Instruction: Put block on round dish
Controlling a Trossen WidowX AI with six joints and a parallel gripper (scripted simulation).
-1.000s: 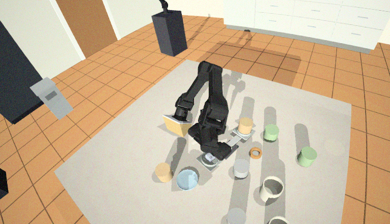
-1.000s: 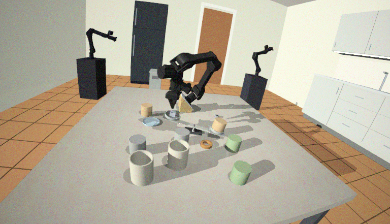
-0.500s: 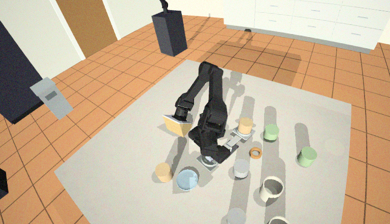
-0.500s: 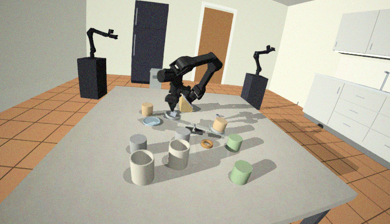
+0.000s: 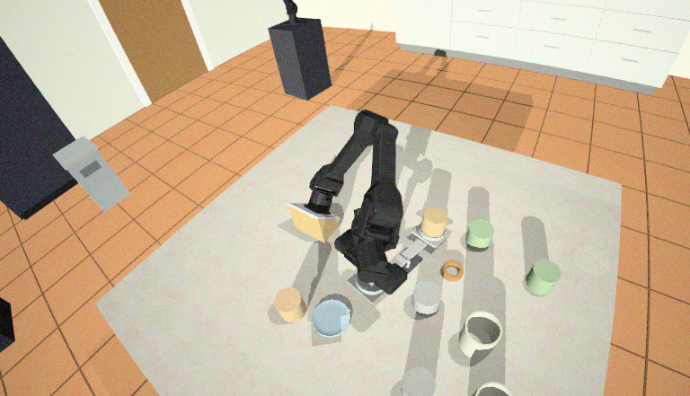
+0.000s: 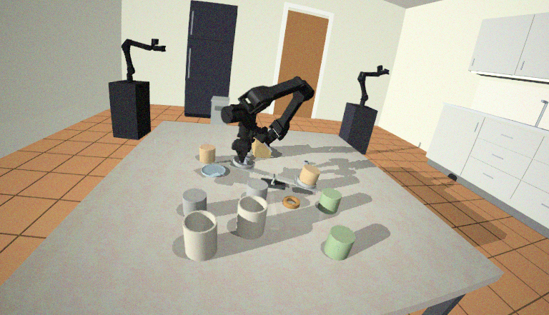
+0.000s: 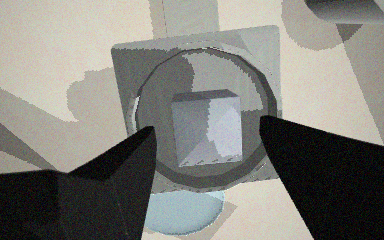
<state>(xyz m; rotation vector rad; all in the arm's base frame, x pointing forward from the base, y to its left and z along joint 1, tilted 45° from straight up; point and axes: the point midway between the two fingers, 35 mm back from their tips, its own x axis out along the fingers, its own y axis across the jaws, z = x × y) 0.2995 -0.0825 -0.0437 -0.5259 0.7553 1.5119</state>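
A pale grey-lilac block (image 7: 207,131) sits in the round pan on one end of the balance (image 5: 412,250) (image 7: 120,62). My gripper (image 7: 207,129) (image 6: 241,160) is open over that pan, one finger to each side of the block with gaps between; the exact fingertip height is unclear. The arm hides the block in the top and exterior views. One tan cup (image 5: 434,223) (image 6: 309,175) stands on the balance's other end. The other tan cup (image 5: 289,305) (image 6: 206,153) stands on the table beyond the dish. The round blue dish (image 5: 331,318) (image 6: 214,170) (image 7: 185,215) holds nothing and has no cup above it.
An orange ring (image 5: 452,270) (image 6: 291,202) lies near the balance. Two grey cylinders, two green cylinders (image 5: 480,234) (image 6: 339,242) and two cream mugs (image 5: 480,333) (image 6: 200,234) stand around it. A yellow wedge-shaped block (image 5: 314,221) (image 6: 261,148) stands by the arm's base.
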